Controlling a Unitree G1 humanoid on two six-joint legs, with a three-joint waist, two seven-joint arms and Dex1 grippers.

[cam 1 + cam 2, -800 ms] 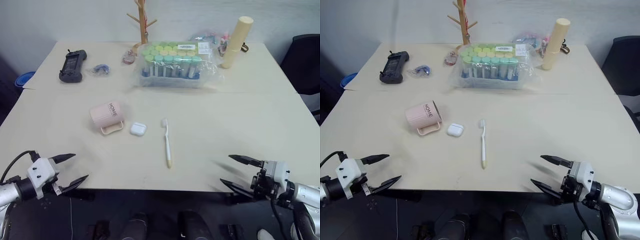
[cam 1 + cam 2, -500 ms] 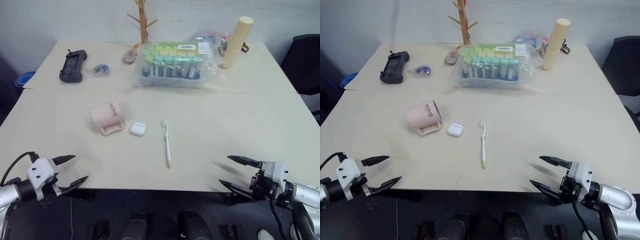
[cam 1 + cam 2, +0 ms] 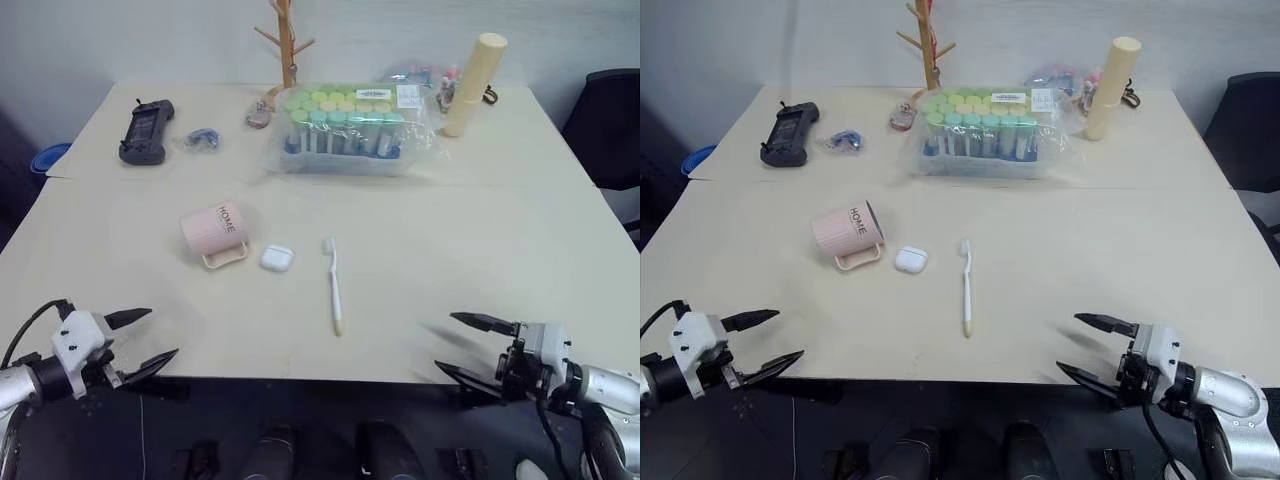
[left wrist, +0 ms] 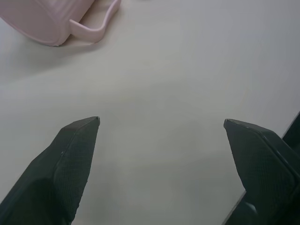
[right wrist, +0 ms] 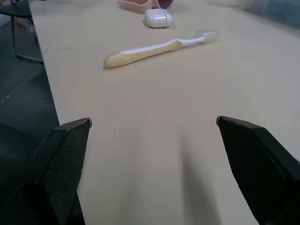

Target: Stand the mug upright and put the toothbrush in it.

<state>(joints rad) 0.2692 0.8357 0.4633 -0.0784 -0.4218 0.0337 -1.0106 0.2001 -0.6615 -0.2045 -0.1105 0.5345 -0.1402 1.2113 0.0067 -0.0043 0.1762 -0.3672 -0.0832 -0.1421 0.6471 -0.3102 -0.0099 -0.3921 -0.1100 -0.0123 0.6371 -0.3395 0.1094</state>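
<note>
No object has moved since earlier: mug (image 3: 213, 232) lies tipped mid-desk, light, rigid, best gripped by its rim; slim toothbrush (image 3: 334, 284) beside it; both grippers' fingers spread, empty.

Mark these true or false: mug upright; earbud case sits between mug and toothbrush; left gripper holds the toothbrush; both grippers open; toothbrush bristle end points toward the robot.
1. The mug stands upright. False: it lies on its side.
2. The earbud case sits between mug and toothbrush. True.
3. The left gripper holds the toothbrush. False: it is empty at the near table edge.
4. Left and right gripper are open. True.
5. The bristle end points toward the robot. False: it points away.
</note>
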